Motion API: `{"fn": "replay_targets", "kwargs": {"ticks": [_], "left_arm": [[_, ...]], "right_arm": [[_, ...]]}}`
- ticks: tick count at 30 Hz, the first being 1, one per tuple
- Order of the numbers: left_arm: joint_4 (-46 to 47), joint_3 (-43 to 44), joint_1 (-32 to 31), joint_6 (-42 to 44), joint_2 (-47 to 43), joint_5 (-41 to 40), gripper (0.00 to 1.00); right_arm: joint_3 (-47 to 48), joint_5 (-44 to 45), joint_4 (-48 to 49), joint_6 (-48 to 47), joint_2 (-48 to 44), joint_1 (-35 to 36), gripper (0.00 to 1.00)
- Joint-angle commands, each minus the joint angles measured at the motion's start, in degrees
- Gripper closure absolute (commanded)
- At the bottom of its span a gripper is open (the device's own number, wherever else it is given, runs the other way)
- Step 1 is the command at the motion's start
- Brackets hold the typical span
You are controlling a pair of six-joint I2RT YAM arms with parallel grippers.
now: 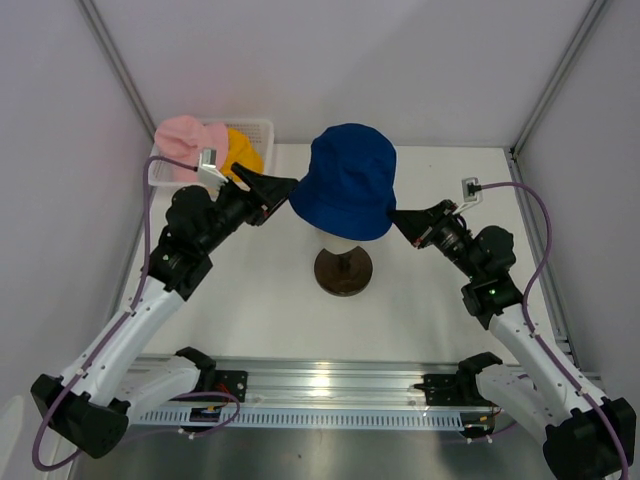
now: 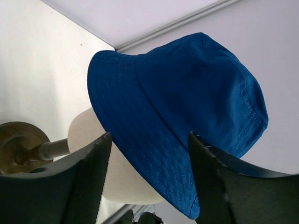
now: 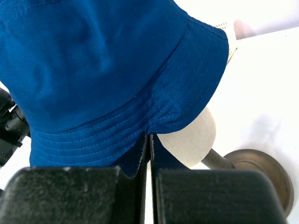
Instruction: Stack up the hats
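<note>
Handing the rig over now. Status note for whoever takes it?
Left gripper: jaws open, at the brim of the blue hat.
Right gripper: jaws shut on the opposite brim.
The blue hat sits on the mannequin head; pink hat and yellow hat lie in the basket, back left.
Done: blue hat placed, not released.
Left: stack pink and yellow on it; no fourth hat in view.

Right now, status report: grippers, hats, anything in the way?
Left gripper open at blue hat brim. Right gripper shut on brim. Blue hat on head; pink hat, yellow hat in basket. Nothing seen in the way.
</note>
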Motion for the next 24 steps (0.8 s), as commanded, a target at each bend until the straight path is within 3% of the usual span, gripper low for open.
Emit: {"fn": "replay_targets", "kwargs": {"ticks": [1,8,11,13,18,22,24], "left_arm": [[2.60,2.64,0.16,-2.72,2.52,4.53,0.35],[2.69,1.59,-0.98,-3.07,3.23,3.14,0.45],[3.13,0.80,-0.98,-2.72,2.79,2.08,0.63],[3.66,0.79,-0.98,-2.98,3.14,2.86,0.66],[5.49,-0.17,-0.98,-5.27,3.32,4.72,0.50],[5.07,-1.05,-0.99,-6.15,2.35,3.93,0.22],[4.98,-1.05,-0.98,-6.32,2.08,3.57,0.21]], "right_arm": [[-1.43,0.50,-1.28,-2.81,1.23,0.40,1.00],[-1.78,1.29,-1.19,-2.63,1.50,0.49,1.00],[-1.60,1.47,-0.93,-2.81,1.85,0.40,1.00],[-1.43,1.30,-0.84,-2.72,2.38,0.58,1.00],[-1.16,1.20,-0.66,-2.46,3.26,0.49,1.00],[-1.08,1.56,-0.75,-2.37,3.35,0.66,1.00],[-1.07,1.73,-0.84,-2.54,3.35,0.58,1.00]]}}
